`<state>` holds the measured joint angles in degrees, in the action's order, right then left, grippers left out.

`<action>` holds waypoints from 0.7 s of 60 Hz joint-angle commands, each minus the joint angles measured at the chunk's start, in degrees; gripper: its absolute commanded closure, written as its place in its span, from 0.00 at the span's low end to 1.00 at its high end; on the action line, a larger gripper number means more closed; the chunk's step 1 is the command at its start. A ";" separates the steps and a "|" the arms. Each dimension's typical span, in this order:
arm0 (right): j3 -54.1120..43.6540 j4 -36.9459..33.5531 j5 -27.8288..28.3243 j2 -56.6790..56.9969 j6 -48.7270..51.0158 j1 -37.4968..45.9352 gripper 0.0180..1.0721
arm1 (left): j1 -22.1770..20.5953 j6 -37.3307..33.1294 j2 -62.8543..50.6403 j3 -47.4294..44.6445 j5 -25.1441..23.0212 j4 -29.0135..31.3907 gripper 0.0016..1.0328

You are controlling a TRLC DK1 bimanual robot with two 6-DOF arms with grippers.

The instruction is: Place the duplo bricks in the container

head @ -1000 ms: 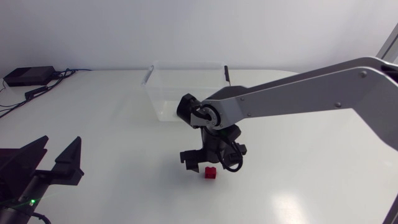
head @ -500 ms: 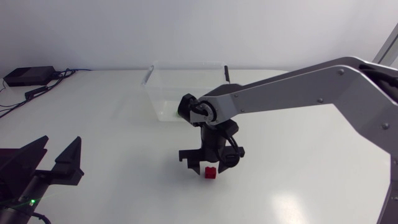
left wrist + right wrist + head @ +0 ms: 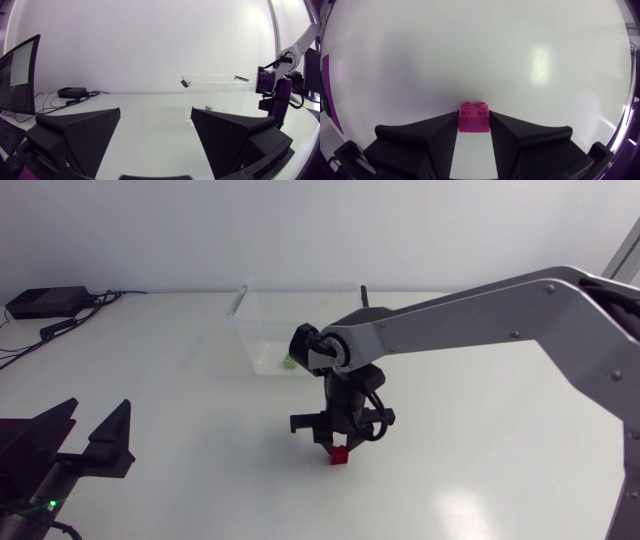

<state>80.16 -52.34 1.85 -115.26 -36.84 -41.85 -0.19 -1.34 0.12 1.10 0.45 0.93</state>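
My right arm (image 3: 480,315) comes in from the right and reaches past the middle of the surface (image 3: 500,450), its wrist pointing straight down. The right pincer (image 3: 336,443) sits low over the red duplo brick (image 3: 340,458), which rests on the surface well in front of the clear container (image 3: 258,340).

In the right wrist view the same brick (image 3: 474,122) stands upright, studs up, right at the tips of the right pincer (image 3: 474,114). One finger (image 3: 435,135) presses against one side of the brick and the other finger against the opposite side, and I see no gap on either side. So I read the right pincer as closed on the red duplo brick, with the brick's base down on the surface.

A small green brick (image 3: 287,362) lies inside the container, near its front wall. The left wrist view shows it too (image 3: 210,106), low behind the container's clear wall (image 3: 220,92), with my right arm (image 3: 277,95) standing to the right of the container.

My left pincer (image 3: 99,406) is at the near left of the surface, well apart from both bricks, its two fingers spread wide with nothing between them (image 3: 156,114). A black box (image 3: 45,302) with cables lies at the far left corner.
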 commanded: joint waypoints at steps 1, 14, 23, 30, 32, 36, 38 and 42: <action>0.61 -0.84 -1.67 -1.46 0.80 0.10 0.79 | -0.17 -0.41 0.58 -1.02 0.17 -0.40 0.04; 2.90 -0.75 -7.47 6.01 3.18 -0.96 0.79 | -0.17 -0.41 0.58 -1.02 0.17 -0.40 0.04; 7.73 -0.40 -10.72 9.44 5.11 -0.08 0.79 | -0.17 -0.41 0.58 -1.02 0.17 -0.40 0.04; 12.30 1.80 -13.18 11.29 8.19 1.42 0.79 | -0.17 -0.41 0.58 -1.02 0.17 -0.40 0.04; 13.36 2.68 -13.36 11.73 8.80 2.03 0.79 | -0.17 -0.41 0.58 -1.02 0.17 -0.40 0.04; 15.82 4.96 -14.24 11.90 10.74 3.79 0.79 | -0.17 -0.41 0.58 -1.02 0.17 -0.40 0.04; 16.87 6.11 -15.29 11.82 11.88 4.32 0.79 | -0.17 -0.41 0.58 -1.02 0.17 -0.40 0.04; 18.54 8.57 -15.82 11.38 13.99 5.63 0.79 | -0.17 -0.41 0.58 -1.02 0.17 -0.40 0.04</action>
<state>96.60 -45.41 -12.93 -103.83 -26.20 -37.80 -0.19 -1.34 0.12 1.10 0.45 0.93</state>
